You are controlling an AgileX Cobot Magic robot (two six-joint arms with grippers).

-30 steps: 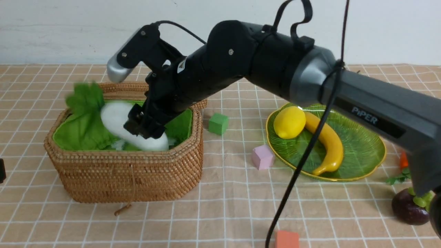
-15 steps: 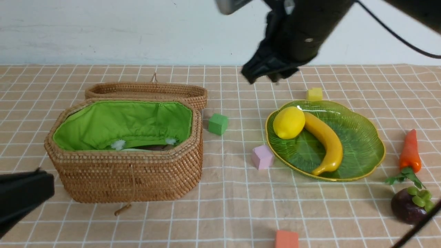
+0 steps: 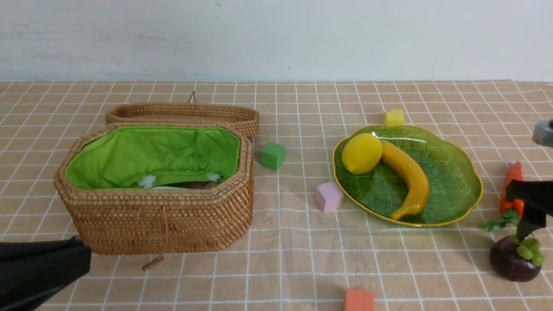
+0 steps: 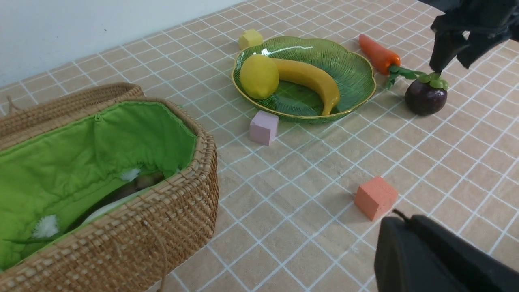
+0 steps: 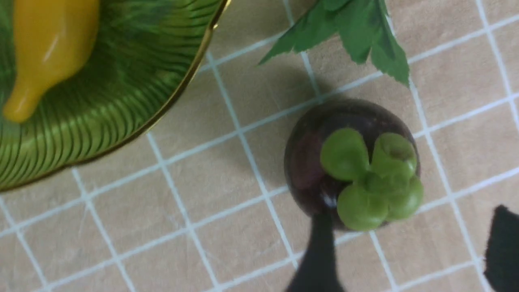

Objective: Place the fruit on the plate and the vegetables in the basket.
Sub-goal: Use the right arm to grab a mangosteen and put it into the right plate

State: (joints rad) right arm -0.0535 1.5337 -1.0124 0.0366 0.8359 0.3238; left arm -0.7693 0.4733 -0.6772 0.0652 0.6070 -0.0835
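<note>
The wicker basket (image 3: pixel 164 224) stands open at the left. The white radish (image 4: pixel 103 207) lies low inside it beside a dark shape I cannot make out. The green plate (image 3: pixel 453 181) holds the lemon (image 3: pixel 362 153) and the banana (image 3: pixel 408 177). The carrot (image 3: pixel 513 175) lies right of the plate, partly behind my right gripper (image 3: pixel 533 216). That gripper is open and hovers just above the mangosteen (image 3: pixel 514 261). In the right wrist view the mangosteen (image 5: pixel 352 162) sits ahead of the right gripper (image 5: pixel 409 251), near one fingertip (image 5: pixel 318 251). My left gripper (image 4: pixel 409 239) is shut and empty, high at the front left.
Foam cubes lie on the checked cloth: green (image 3: pixel 272 155) beside the basket, pink (image 3: pixel 328 196) at the plate's left rim, yellow (image 3: pixel 394 117) behind the plate, orange (image 3: pixel 359 300) at the front. The basket's lid (image 3: pixel 181 113) lies behind it.
My right gripper let go of the radish in the basket, lifted out, and swung right to above the mangosteen. My left gripper came into view at the front left.
</note>
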